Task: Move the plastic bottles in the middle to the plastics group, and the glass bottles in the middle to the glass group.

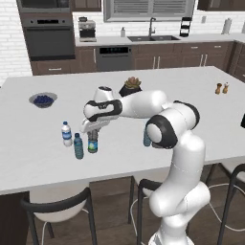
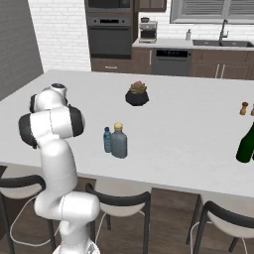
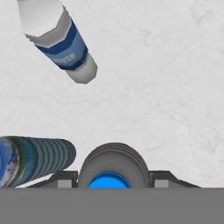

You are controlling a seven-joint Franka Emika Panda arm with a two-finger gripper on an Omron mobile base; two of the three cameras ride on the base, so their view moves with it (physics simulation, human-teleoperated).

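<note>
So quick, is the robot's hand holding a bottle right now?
Gripper: closed around a small bottle with a blue cap, standing on the table.

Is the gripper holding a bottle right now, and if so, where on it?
Yes. The gripper is shut on the dark-labelled bottle at its top, fingers either side of the cap end, beside the teal bottle.

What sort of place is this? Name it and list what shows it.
A home kitchen, rendered. A built-in wall oven, a sink with faucet on the back counter, and a dishwasher below it show that. The arm works at a large white island counter with stools.
</note>
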